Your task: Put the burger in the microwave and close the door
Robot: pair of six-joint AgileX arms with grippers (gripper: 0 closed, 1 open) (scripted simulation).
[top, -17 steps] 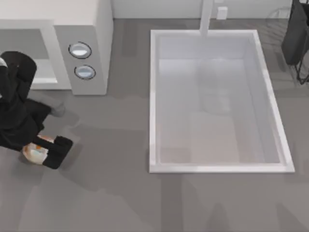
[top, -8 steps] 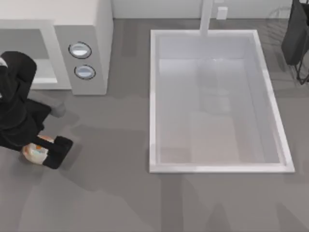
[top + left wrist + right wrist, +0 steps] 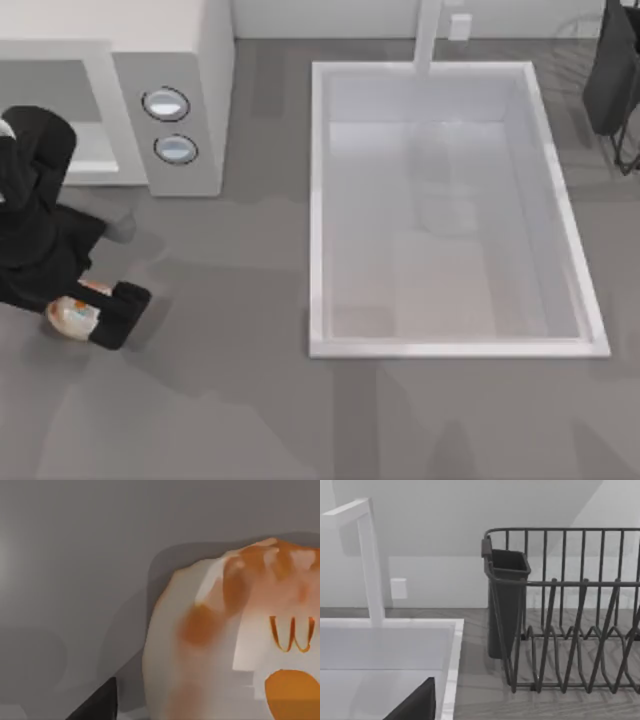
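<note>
Left end effector [image 3: 88, 312] sits at about 8 o'clock of the top view, low on the surface [image 3: 240, 400], closed around the burger [image 3: 70, 314]. Dark fingers [image 3: 120, 310] flank the bun on its 3 o'clock side, arm body covers the rest. In the left wrist view the burger [image 3: 230, 640] is very close, pale cream with orange-red patches, with grey surface beyond it; one dark fingertip [image 3: 97, 705] shows by its edge. Can't tell if the bun is lifted clear or touching the surface.

Microwave [image 3: 190, 60] stands at 10 to 11 o'clock, two round knobs [image 3: 166, 103] on its grey panel facing the front. Cavity [image 3: 60, 110] looks open, pale interior visible just at 12 o'clock of the left arm. The door itself I can't make out.

Right arm [image 3: 615, 70] is out of the top view; fingers' state not readable. Its wrist view looks at the dish rack [image 3: 570, 620], a dark cup holder [image 3: 506, 600] and the faucet [image 3: 367, 560].

Progress, judged: early-middle. Grasp looks done, burger is near the cavity but not in it. Left to do: lift, carry toward 12 o'clock into the cavity, let go, back out, then swing the door shut.
</note>
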